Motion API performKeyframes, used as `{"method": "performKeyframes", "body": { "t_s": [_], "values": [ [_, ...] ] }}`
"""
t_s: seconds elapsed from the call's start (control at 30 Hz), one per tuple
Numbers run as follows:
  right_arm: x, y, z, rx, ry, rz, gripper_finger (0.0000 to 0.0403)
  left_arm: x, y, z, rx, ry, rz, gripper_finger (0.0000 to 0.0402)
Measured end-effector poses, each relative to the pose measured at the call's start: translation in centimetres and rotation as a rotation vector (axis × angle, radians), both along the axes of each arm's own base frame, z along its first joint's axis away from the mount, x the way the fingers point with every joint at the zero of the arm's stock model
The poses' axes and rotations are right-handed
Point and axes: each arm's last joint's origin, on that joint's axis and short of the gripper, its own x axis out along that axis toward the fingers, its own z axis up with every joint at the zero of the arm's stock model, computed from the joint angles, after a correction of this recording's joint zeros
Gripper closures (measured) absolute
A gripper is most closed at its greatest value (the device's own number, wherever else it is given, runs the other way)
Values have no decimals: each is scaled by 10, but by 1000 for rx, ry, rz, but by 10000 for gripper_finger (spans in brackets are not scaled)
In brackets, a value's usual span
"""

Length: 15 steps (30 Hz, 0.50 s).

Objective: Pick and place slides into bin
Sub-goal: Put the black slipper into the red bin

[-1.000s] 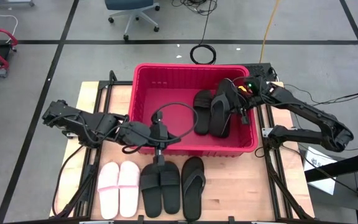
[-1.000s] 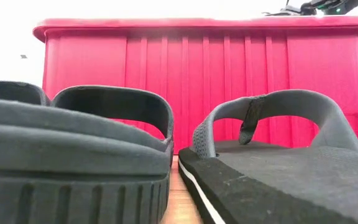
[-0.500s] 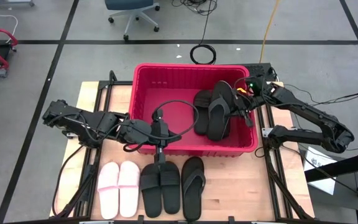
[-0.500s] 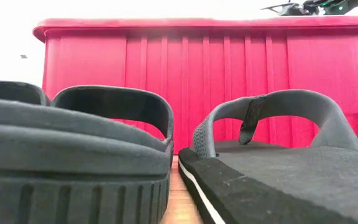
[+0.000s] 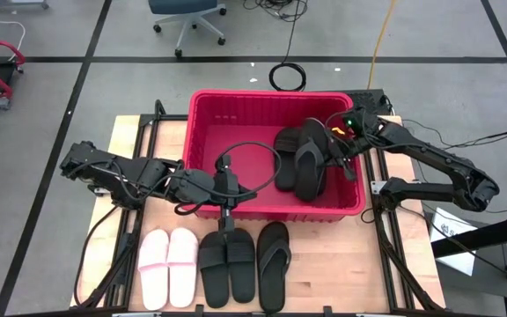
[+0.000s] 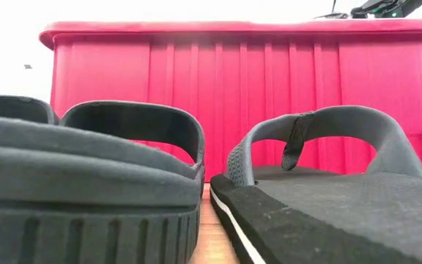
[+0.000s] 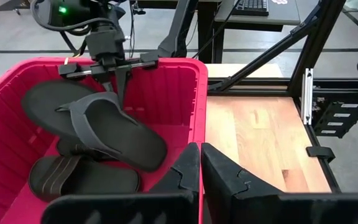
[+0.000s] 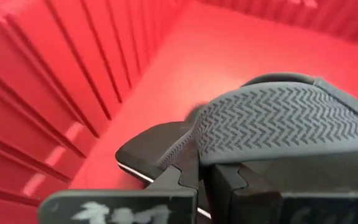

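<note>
Three black slides (image 5: 300, 158) lay in the bin (image 5: 236, 110), the right gripper (image 5: 334, 146) clamped on the strap of the top flip-flop (image 7: 107, 127) near the bin's right wall. The left gripper (image 5: 225, 211) hung closed and empty over the bin's front rim, above the pink pair (image 5: 168, 266), black pair (image 5: 227, 265) and one flip-flop (image 5: 273, 262) at the table's front edge.

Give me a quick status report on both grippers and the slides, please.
Right gripper shut on flip-flop, over red bin. Left gripper shut, empty. Five slides outside bin.

Glossy ribbed red plastic bin (image 5: 236, 114); matt black foam slides with chevron-textured straps (image 8: 284, 124); pale smooth wooden tabletop (image 5: 341, 255).
</note>
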Motion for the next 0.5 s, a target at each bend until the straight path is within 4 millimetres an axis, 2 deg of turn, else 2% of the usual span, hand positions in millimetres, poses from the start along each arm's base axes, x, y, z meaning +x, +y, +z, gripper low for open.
{"method": "performKeyframes", "body": {
  "t_s": [0.2, 0.5],
  "values": [
    [-3, 1, -3, -7, 69, -36, 403, 0, 0, 0, 0, 0, 1, 400],
    [-3, -1, -4, -53, 86, -59, 403, 0, 0, 0, 0, 0, 0, 383]
  ]
}}
